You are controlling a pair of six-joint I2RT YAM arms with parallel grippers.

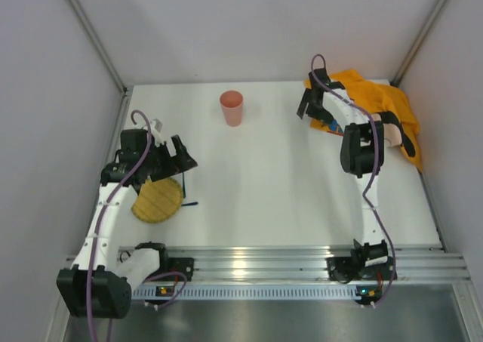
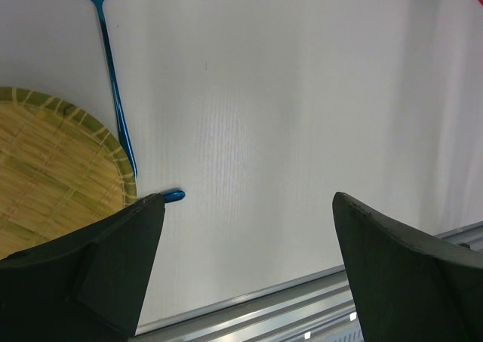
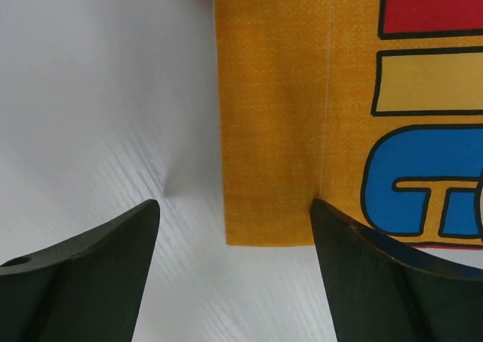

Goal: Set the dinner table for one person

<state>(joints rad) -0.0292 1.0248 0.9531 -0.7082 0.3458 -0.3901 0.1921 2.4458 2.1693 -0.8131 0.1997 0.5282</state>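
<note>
The white dinner table (image 1: 287,191) fills the top view. A round woven bamboo plate (image 1: 157,200) lies at its near left, with a blue spoon (image 1: 186,192) along its right rim; both show in the left wrist view, plate (image 2: 53,168) and spoon (image 2: 113,78). A pink cup (image 1: 232,108) stands upright at the back centre. An orange printed cloth mat (image 1: 381,104) lies rumpled at the back right. My left gripper (image 2: 249,200) is open and empty above bare table beside the plate. My right gripper (image 3: 234,206) is open, low over the mat's corner (image 3: 272,130), which lies between the jaws.
An aluminium rail (image 1: 302,255) runs along the table's front edge. Grey walls close in the left, back and right sides. The right arm (image 1: 361,149) reaches over the mat's near edge.
</note>
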